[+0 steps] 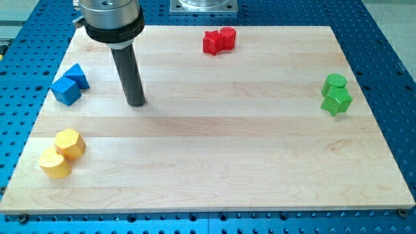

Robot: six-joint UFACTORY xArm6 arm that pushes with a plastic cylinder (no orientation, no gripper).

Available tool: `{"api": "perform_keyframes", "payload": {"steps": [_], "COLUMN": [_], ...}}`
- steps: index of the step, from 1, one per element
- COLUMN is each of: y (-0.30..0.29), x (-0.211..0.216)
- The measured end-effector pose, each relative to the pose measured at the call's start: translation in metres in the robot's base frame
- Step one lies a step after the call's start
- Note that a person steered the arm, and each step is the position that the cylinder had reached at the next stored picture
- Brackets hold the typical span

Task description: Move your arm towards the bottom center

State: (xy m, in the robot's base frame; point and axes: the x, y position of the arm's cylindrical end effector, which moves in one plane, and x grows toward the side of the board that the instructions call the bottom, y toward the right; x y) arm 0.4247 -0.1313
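My tip (pixel 136 102) rests on the wooden board (pixel 221 143) in the upper left part of the view. Two blue blocks lie to its left: a blue cube (pixel 65 90) and a blue triangular block (pixel 78 75), touching each other. Two yellow blocks, a hexagonal one (pixel 70 143) and a rounder one (pixel 55 163), touch each other at the lower left, well below my tip. Two red blocks (pixel 218 40) sit together at the top centre. A green cylinder (pixel 335 82) and a green star-shaped block (pixel 337 101) sit together at the right.
The board lies on a blue perforated table (pixel 390 39). A grey metal base plate (pixel 203 6) is at the view's top edge. The arm's grey flange (pixel 110 16) is above the rod.
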Motion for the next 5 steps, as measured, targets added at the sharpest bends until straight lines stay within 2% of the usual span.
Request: {"api": "perform_keyframes", "payload": {"steps": [2, 3, 4, 5], "y": [0.0, -0.001, 0.021, 0.042], "x": [0.005, 0.033, 0.057, 0.059]}}
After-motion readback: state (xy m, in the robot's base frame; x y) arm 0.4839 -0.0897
